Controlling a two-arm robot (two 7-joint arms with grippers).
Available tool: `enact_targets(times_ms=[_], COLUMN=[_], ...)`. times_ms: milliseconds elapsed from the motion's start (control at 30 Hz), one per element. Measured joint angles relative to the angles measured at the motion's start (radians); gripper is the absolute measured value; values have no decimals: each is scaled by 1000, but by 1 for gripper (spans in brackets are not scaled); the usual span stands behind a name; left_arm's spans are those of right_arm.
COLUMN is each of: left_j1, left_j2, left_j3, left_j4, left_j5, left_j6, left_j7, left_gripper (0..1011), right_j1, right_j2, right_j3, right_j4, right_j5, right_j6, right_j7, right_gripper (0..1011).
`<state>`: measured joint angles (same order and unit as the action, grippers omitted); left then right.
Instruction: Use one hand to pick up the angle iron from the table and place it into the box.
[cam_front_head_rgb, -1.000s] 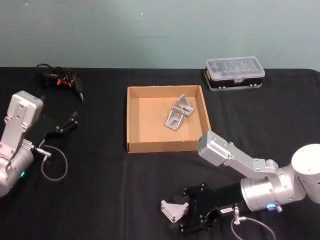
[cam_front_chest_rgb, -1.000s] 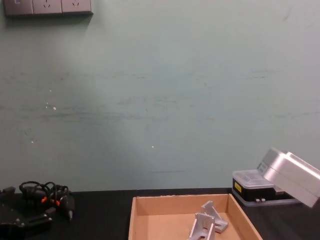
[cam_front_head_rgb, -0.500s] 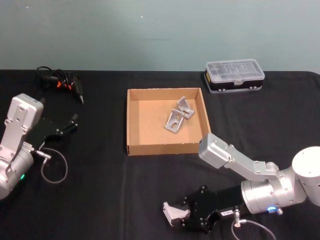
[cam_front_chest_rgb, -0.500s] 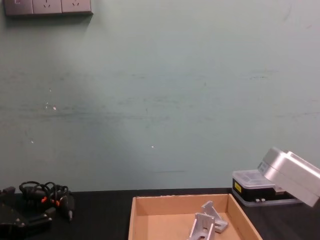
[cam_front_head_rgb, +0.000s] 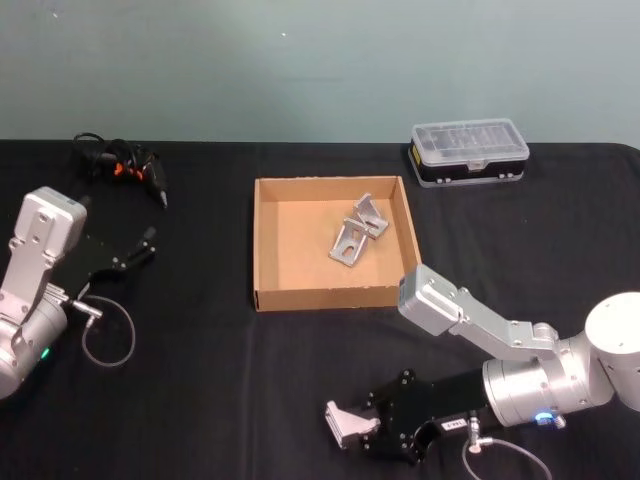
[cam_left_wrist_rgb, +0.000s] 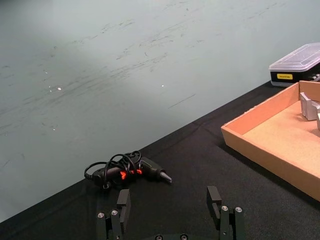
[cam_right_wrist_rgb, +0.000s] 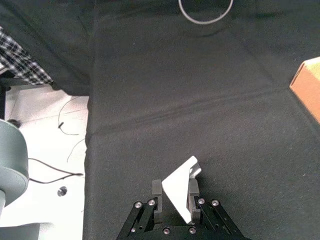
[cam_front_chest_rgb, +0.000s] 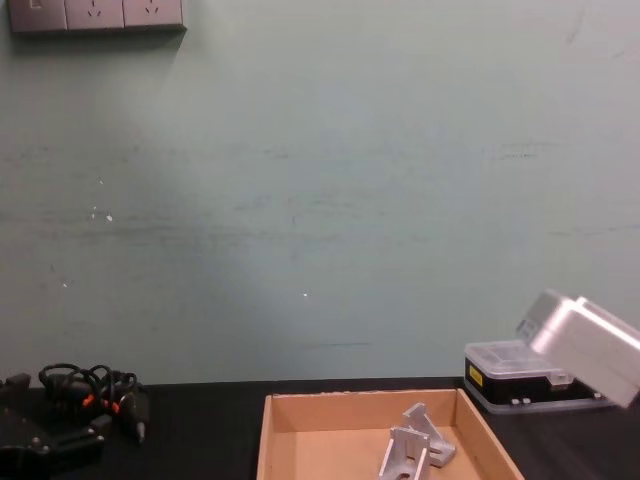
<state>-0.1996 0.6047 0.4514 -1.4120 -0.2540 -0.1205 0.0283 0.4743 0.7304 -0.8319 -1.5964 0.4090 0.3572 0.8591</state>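
Right gripper pinching an angle iron between both fingers; sits low near the front edge of the table, well short of the box; box holds two more angle irons; left gripper spread wide, parked at table's left; plastic case beyond the box.

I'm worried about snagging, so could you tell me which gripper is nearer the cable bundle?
Left. The left gripper sits open close to the cable bundle; the right gripper is far off near the front edge of the table, shut on an angle iron.
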Motion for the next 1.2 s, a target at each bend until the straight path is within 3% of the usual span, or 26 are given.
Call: enact_targets(times_ms=[233,500,733,800,1200], left_j1=[0,0,0,0,0], left_j2=[0,0,0,0,0], left_j3=[0,0,0,0,0], left_j4=[0,0,0,0,0], left_j5=[0,0,0,0,0], left_j6=[0,0,0,0,0], left_j7=[0,0,0,0,0], left_gripper=[1000,1000,1000,1000,1000], right_j1=[13,96,208,251,386], right_j2=[2,-37,-139,-185,-346], right_j3=[19,43,44,32,-24], right_j4=[-21,13,172,251,550], right_j5=[25,70,104,109,91], right_j6=[-5,4,13,13,-20], right_j7=[-6,7,31,38,44], right_gripper=[298,298,298,298,298])
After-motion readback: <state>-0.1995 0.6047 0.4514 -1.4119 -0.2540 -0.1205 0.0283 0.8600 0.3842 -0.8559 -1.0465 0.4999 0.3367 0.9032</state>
